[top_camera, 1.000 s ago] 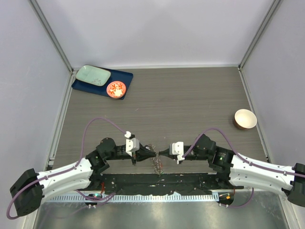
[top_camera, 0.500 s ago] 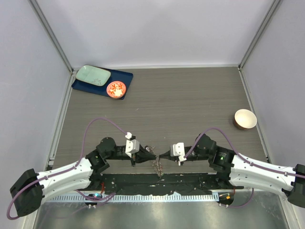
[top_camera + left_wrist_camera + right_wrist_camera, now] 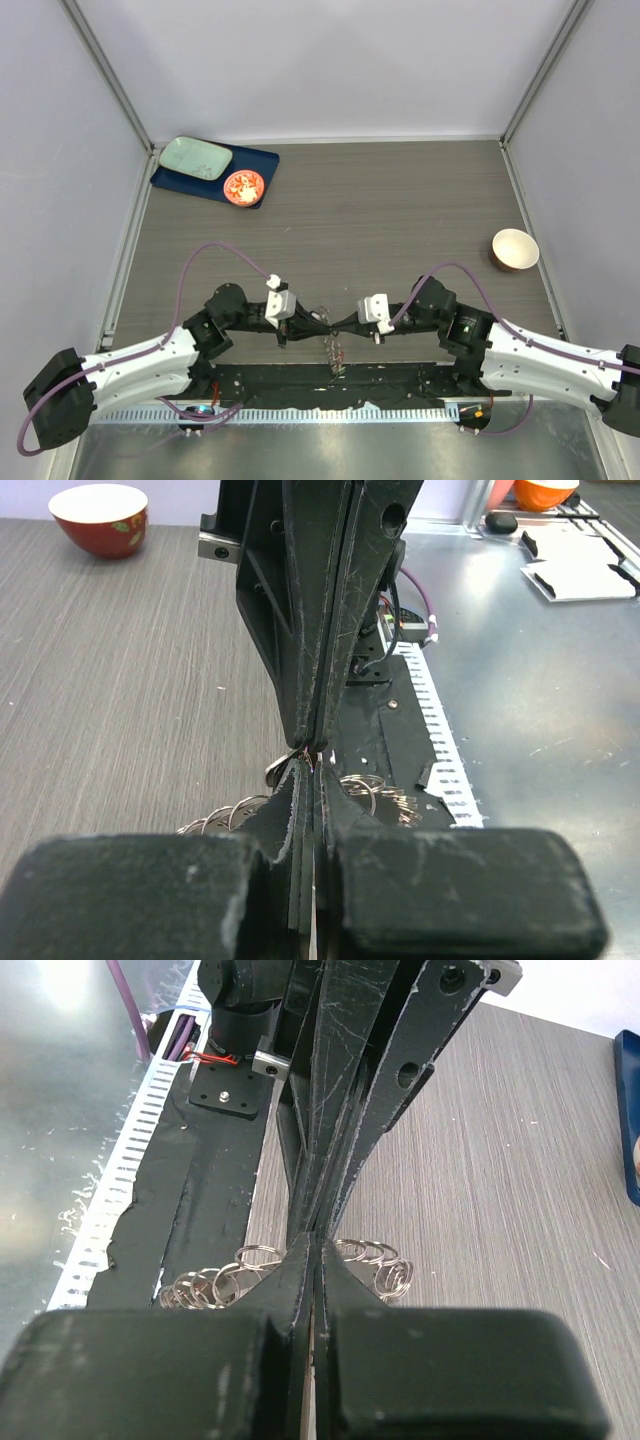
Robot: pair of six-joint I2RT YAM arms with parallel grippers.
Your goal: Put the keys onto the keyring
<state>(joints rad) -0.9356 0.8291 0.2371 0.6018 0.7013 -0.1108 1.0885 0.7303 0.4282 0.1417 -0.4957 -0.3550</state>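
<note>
Change: in the last second I have brought the left gripper (image 3: 321,321) and right gripper (image 3: 347,321) inward. A small gap stood between their tips; now they meet nose to nose at the near middle of the table.
Meaning: I judge this is fine alignment for threading, with nothing visibly joined yet.
Left gripper: its black fingers are pressed flat together. I cannot tell whether a wire is nipped at the very tip.
Right gripper: likewise closed tight, its scratched black fingers tapering to a point against the left one's tip. I cannot make out what it holds either.
Keyring: a loose bunch of small silver wire split rings (image 3: 333,352) hangs in the air from the meeting tips. It hangs above the edge between the grey wood-grain table (image 3: 400,220) and the black mat strip (image 3: 400,378).
Keys: I cannot pick out any coloured-headed keys among the rings; they are too small to tell.
Textures: the rings are thin, shiny and overlapping, so they are likely to slip and tangle. The mat is matt with a torn edge. Nearer still lies dull brushed metal (image 3: 300,450).
Elsewhere: a cream-lined bowl (image 3: 514,249) sits at the far right. A round orange-red dish (image 3: 243,187) and a pale green tray (image 3: 195,157) rest on a dark blue mat (image 3: 262,160) at the far left, well apart from the work.
</note>
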